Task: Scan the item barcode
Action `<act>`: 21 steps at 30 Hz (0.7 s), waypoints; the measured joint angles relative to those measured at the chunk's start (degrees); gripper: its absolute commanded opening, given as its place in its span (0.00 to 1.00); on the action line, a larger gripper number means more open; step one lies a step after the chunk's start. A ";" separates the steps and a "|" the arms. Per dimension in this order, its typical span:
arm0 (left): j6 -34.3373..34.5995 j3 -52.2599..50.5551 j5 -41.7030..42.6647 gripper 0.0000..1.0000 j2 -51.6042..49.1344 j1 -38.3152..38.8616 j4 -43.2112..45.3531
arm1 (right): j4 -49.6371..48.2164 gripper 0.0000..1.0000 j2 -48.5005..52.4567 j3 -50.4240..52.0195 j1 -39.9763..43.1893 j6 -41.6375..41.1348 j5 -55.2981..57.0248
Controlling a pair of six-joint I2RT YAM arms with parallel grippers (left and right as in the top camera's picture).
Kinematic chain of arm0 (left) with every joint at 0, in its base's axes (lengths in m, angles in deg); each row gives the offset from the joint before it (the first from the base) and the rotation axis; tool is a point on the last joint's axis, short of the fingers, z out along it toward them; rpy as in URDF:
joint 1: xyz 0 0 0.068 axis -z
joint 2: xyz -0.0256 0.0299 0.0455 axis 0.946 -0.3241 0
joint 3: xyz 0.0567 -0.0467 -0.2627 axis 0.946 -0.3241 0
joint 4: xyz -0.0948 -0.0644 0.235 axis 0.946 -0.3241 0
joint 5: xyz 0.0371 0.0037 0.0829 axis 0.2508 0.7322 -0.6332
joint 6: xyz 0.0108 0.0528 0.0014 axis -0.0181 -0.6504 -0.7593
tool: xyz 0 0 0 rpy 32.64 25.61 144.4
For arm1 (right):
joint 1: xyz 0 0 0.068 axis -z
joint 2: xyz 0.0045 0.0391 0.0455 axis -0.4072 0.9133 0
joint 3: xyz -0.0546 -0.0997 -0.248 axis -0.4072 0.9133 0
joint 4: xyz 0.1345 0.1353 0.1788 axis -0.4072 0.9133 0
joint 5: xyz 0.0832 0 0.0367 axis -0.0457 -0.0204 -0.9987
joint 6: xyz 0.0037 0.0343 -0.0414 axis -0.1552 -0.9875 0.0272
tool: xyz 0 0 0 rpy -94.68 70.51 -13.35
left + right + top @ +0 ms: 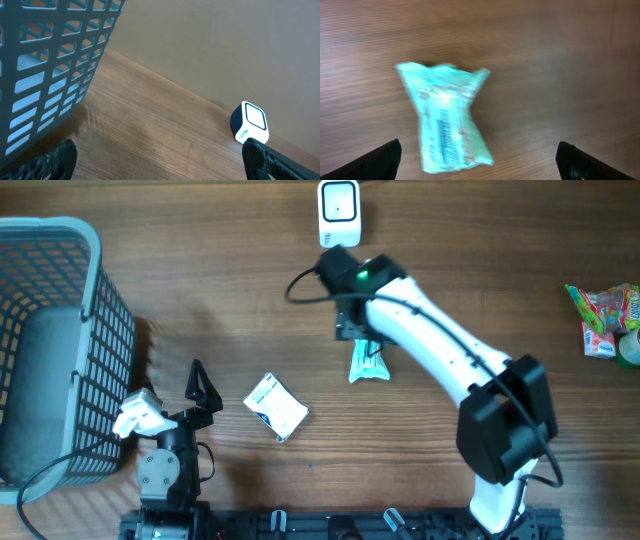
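Note:
The item, a crumpled teal packet (446, 120), lies flat on the wood table with a strip of dark print facing up. In the overhead view the teal packet (368, 364) rests just below my right gripper (358, 332). My right gripper (480, 164) hovers over it, open, fingers wide on either side and touching nothing. A white barcode scanner (338, 211) stands at the table's far edge, above the packet. From the left wrist the scanner (249, 123) shows at the right. My left gripper (160, 160) is open and empty, near the front left (203, 385).
A grey plastic basket (95, 330) fills the left side, close to my left arm. A white and blue packet (276, 407) lies in front of centre. Colourful snack packs (603, 318) sit at the right edge.

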 measured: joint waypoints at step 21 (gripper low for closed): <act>0.02 0.00 0.00 1.00 0.00 0.00 0.00 | -6.91 0.23 13.20 3.32 -5.16 -5.70 13.77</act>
